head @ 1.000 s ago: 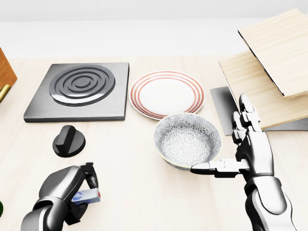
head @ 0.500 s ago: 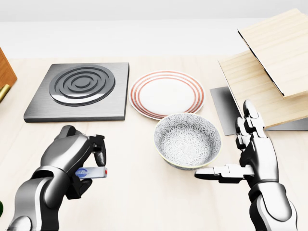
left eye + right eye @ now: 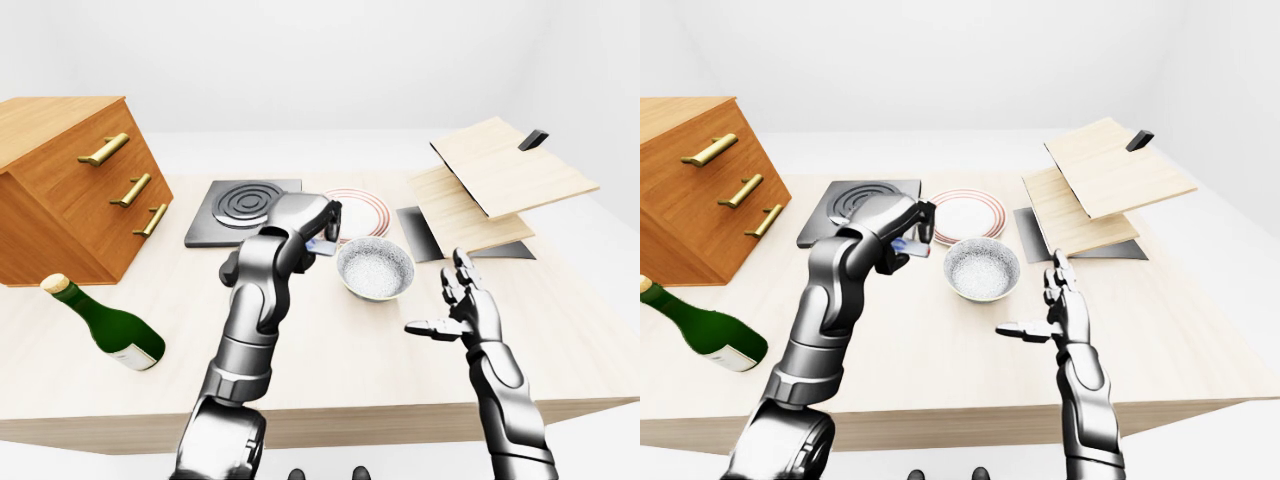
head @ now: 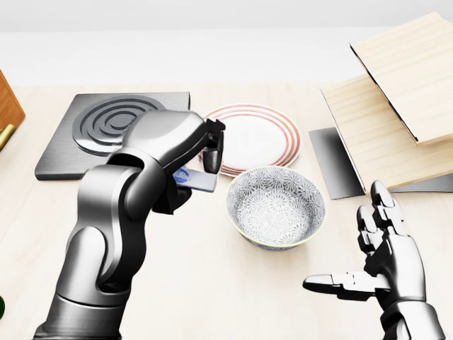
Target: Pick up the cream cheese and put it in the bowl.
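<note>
Head view: cream cheese (image 4: 192,180), a thin blue-white pack, is pinched in left hand (image 4: 185,157), held above the table just left of patterned bowl (image 4: 276,207), not yet over it. Right hand (image 4: 386,256) is spread wide w/ nothing in it, right of bowl. Risk: letting go too soon drops pack short, onto table or striped plate (image 4: 255,138); shallow fingertip pinch may slip; knuckles could nudge bowl rim.
</note>
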Tool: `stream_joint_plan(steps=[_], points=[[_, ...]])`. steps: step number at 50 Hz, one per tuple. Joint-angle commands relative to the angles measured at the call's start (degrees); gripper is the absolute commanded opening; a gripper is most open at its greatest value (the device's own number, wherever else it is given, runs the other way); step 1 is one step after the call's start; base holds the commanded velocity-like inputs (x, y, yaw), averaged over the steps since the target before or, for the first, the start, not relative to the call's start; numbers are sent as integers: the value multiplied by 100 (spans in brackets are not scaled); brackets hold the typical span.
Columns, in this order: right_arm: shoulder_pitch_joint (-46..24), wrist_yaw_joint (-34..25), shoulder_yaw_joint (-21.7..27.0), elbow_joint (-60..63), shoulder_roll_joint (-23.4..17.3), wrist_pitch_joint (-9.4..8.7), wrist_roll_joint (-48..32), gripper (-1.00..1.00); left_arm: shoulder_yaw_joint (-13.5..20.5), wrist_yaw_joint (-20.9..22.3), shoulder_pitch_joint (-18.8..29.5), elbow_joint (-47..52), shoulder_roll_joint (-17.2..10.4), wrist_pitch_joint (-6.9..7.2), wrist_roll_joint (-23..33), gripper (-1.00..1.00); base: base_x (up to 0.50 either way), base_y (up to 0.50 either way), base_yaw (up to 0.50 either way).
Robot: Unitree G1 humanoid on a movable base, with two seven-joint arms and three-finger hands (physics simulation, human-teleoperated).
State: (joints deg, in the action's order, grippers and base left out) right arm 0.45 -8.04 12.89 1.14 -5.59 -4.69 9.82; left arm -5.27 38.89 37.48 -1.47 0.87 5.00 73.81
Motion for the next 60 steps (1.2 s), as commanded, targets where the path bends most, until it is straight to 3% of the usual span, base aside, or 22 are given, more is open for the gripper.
stream_joint_plan(steps=[1, 13, 33, 47, 60], points=[[210, -71, 111, 334, 26, -31, 117, 100, -55, -355, 1278, -967, 376, 0, -122, -100, 0, 0, 0], [305, -113, 176, 617, 84, -31, 137, 100, -120, -1734, 2254, -2882, 661, 0, -1000, -100, 0, 0, 0], [310, -143, 178, 533, 98, -31, 115, 100, -362, -3017, 2463, -4719, 1251, 0, -1434, -100, 0, 0, 0], [317, -144, 133, 539, 104, -31, 104, 100, -492, -3293, 2302, -5139, 1404, 0, -1173, -100, 0, 0, 0], [294, -141, 132, 448, 95, -4, 88, 100, -554, -3118, 2111, -4981, 1430, 0, -995, -100, 0, 0, 0]])
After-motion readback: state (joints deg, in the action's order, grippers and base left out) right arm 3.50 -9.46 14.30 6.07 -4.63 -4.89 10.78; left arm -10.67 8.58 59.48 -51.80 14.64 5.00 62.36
